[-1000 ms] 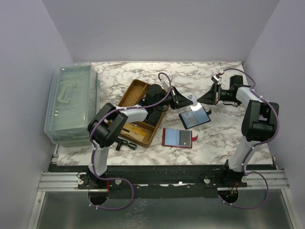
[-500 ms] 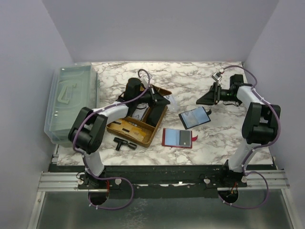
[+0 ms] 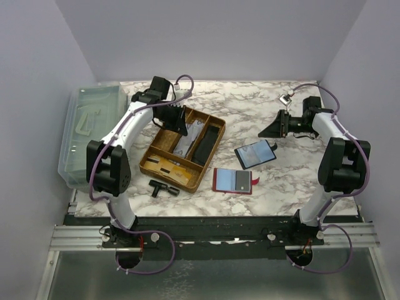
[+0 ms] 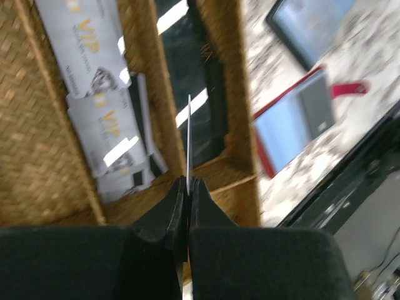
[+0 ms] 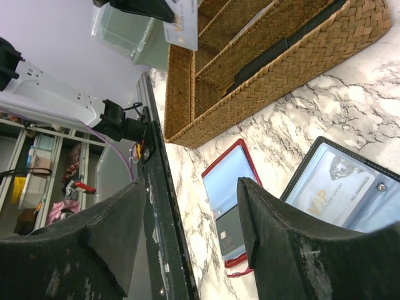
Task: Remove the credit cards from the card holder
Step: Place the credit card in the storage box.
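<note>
1. Below the black left gripper, the basket is a golden-brown weave.
2. The card in its grip shows a thin white edge.
3. The grey cards beneath it carry gold "VIP" lettering.
4. To its right, the red holder has pale blue-grey pockets.
5. Near the black right gripper, the black holder lies on the table, which is white marble with grey veins.
</note>
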Controlling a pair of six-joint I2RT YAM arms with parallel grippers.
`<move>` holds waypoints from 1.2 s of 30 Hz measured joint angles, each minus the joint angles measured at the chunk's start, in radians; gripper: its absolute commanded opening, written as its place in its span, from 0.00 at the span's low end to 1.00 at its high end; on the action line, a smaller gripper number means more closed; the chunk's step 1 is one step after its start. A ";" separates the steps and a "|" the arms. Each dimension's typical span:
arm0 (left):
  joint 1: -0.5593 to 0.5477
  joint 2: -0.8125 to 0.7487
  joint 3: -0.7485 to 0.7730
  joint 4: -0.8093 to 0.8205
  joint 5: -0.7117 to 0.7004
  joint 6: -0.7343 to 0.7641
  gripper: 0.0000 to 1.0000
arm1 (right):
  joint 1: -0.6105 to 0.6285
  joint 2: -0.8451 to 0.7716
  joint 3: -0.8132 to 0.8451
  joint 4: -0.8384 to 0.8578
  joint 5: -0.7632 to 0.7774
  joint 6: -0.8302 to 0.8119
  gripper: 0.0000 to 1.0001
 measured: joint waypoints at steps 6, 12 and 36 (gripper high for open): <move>0.002 0.182 0.171 -0.223 -0.100 0.209 0.00 | 0.000 0.000 -0.003 -0.006 0.007 -0.010 0.66; 0.008 0.299 0.260 -0.301 -0.122 0.278 0.11 | 0.000 -0.008 -0.029 -0.006 0.019 -0.012 0.66; 0.014 -0.024 0.036 0.008 -0.339 -0.016 0.86 | 0.001 -0.067 -0.045 -0.058 0.086 -0.172 0.68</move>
